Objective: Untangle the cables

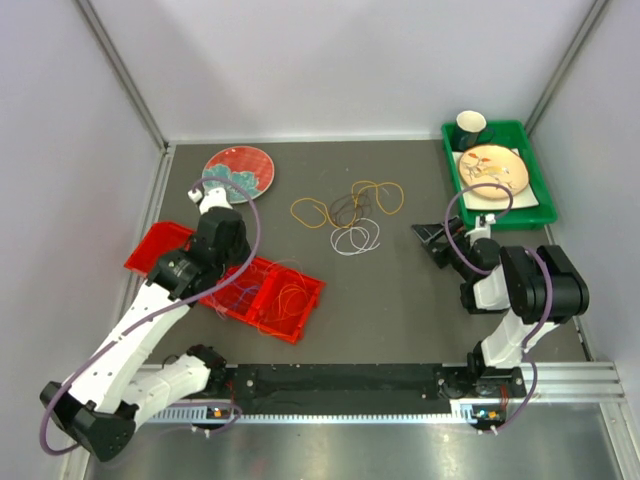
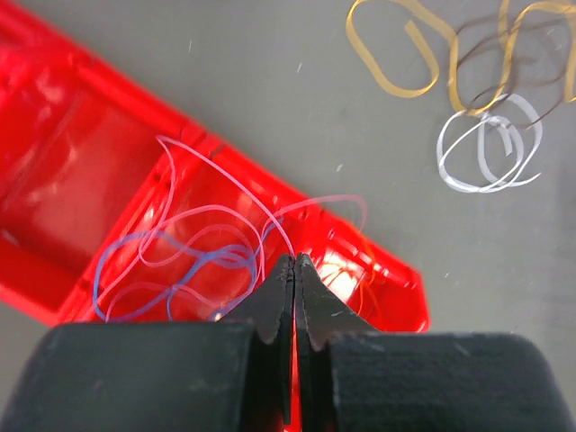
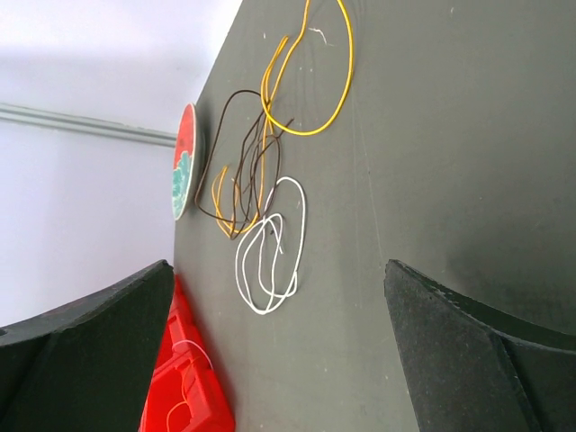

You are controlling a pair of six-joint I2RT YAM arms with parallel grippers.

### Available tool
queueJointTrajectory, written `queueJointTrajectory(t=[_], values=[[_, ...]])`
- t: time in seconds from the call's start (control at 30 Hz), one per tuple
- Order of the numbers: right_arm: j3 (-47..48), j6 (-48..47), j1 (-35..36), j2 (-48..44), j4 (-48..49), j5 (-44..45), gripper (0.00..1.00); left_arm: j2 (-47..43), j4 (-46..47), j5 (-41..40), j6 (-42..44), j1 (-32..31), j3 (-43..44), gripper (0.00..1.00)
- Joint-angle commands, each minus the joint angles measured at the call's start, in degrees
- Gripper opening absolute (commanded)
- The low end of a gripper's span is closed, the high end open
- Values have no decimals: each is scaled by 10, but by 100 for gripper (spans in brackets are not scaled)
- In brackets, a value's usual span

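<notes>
Your left end effector (image 2: 294,261) is pressed together over the red tray (image 2: 54,180), a pink strand (image 2: 243,184) meeting its tips; whether it is pinched, you cannot tell. The right end effector (image 3: 279,270) is spread. The cables (image 1: 350,210) lie inside the tray and beyond it on the surface (image 1: 400,300). They look light, springy and probably slippery, so pinch one loop's free outer arc.

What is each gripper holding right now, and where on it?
Left fingers are shut, apparently pinching one strand of a thin pink cable over the red tray; right fingers are open, holding nothing.
</notes>
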Motion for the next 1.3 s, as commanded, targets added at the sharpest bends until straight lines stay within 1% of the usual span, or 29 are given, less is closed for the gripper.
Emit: queueJointTrajectory(t=[0.0, 0.2, 0.33, 0.4, 0.43, 0.67, 0.8, 0.9, 0.93, 0.97, 1.0, 1.07, 1.1, 1.13, 1.17, 1.2, 1.23, 1.27], values=[[7, 2, -6, 6, 44, -7, 99, -21, -16, 20, -52, 2, -25, 0], [5, 2, -6, 6, 46, -8, 99, -20, -17, 19, -87, 2, -56, 0], [4, 2, -6, 4, 46, -8, 99, -5, -3, 49, -101, 7, -75, 0], [4, 2, -6, 5, 46, -8, 99, 6, -3, 51, -107, 16, -82, 0], [5, 2, -19, 5, 46, -8, 99, 9, -2, 53, -106, 19, -85, 0], [5, 4, -21, 9, 49, -11, 99, 46, 5, 77, -83, 58, -108, 0], [3, 9, -24, 16, 60, -14, 99, 77, -4, 83, -63, 80, -105, 0], [2, 15, -26, 19, 69, -16, 99, 93, -18, 93, -51, 84, -97, 0], [2, 14, -27, 22, 70, -17, 99, 96, -23, 99, -47, 84, -95, 2], [2, 16, -27, 24, 76, -17, 99, 100, -28, 103, -34, 84, -86, 7], [2, 17, -28, 25, 78, -18, 99, 101, -36, 105, -31, 84, -77, 19], [2, 20, -30, 29, 82, -18, 99, 103, -65, 107, -19, 84, -46, 35], [2, 21, -29, 31, 85, -19, 99, 102, -74, 105, -16, 83, -36, 52], [2, 21, -30, 32, 85, -19, 99, 96, -94, 98, -17, 84, -16, 59], [1, 22, -29, 31, 86, -19, 99, 90, -101, 97, -15, 84, -9, 64], [1, 22, -29, 31, 86, -19, 99, 85, -108, 95, -10, 84, 3, 73], [1, 22, -30, 31, 87, -19, 99, 73, -112, 89, -6, 83, 6, 77], [1, 23, -30, 31, 87, -19, 99, 67, -118, 88, -3, 84, 9, 82]])
